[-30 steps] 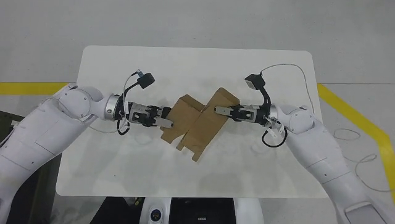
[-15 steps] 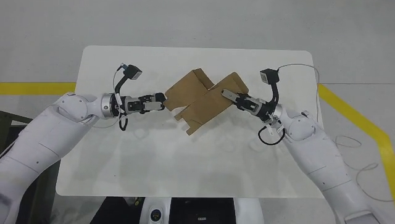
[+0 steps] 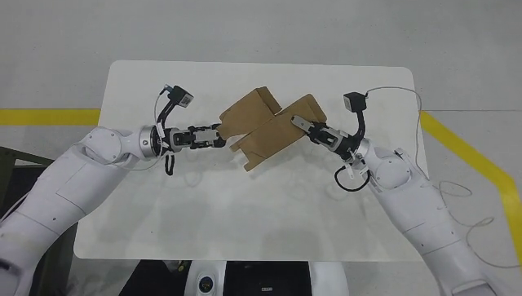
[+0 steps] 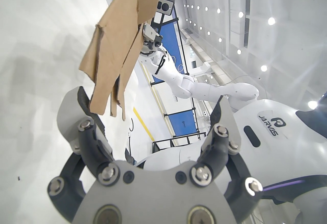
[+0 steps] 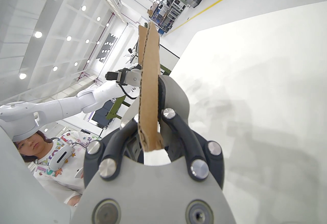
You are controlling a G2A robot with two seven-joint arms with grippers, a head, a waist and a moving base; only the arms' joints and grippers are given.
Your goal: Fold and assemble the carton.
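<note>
From above: holds the carton clear of the surface, over its middle and somewhat toward its far edge. Reads as brown cardboard, folded nearly flat, with flaps pointing toward the near edge of the surface. Clamps the carton's right end in the right pincer, closed on the board, over the right half of the surface. Has the left pincer at the carton's left end, over the left half of the surface.

From the left wrist: spreads the left pincer wide, with nothing gripped between its two sides. Has one fingertip right by a lower corner of the carton; cannot tell touching from just apart. Hangs the carton tilted in the air above the surface, its layers splayed a little along the near edge. Pinches the carton's far edge in the right pincer.

From the right wrist: grips the carton edge-on in the right pincer, drawn in onto the board from both sides, one corner poking back toward the palm. Stands the board upright in that grip, raised off the surface.
</note>
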